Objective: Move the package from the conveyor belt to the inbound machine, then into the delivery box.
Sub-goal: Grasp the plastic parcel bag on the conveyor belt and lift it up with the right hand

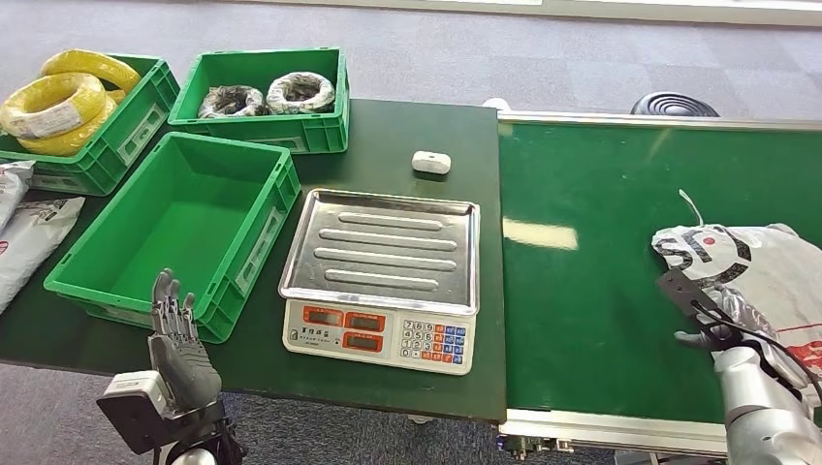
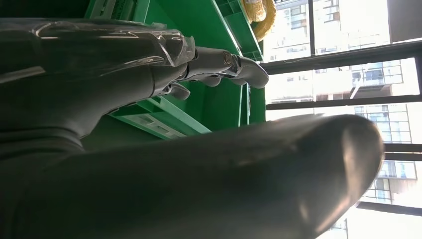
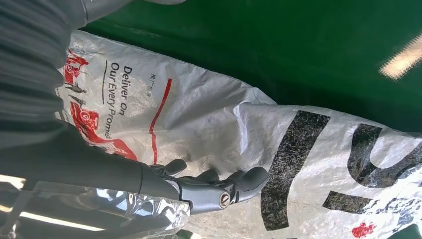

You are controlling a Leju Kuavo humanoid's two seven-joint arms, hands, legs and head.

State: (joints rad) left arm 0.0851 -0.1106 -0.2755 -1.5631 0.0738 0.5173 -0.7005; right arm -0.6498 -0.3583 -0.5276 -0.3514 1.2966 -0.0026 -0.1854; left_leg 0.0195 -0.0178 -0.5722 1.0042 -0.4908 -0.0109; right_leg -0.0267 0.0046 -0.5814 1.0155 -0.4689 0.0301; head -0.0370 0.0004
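So the package [image 1: 751,266], a crinkly white mailer bag with black and red print, is lying on the green belt [image 1: 591,281] over at its right side, running off the frame edge. The right hand [image 1: 712,315] is down on the near-left part of it; in the right wrist view the fingers [image 3: 249,181] lie against the bag [image 3: 224,114], but I honestly can't tell if they're actually gripping or just resting on it. Left of the belt there's a scale [image 1: 383,276] with a steel pan, and a small white gadget [image 1: 431,162] sits on the table [image 1: 407,131] behind it. Further left is an open green box [image 1: 179,228], with two more green crates [image 1: 262,97] behind, holding coiled cable. The left hand [image 1: 177,334] hovers at the table's front edge, just in front of the box, fingers pointing forward and tilted somewhat up and spread, holding nothing.
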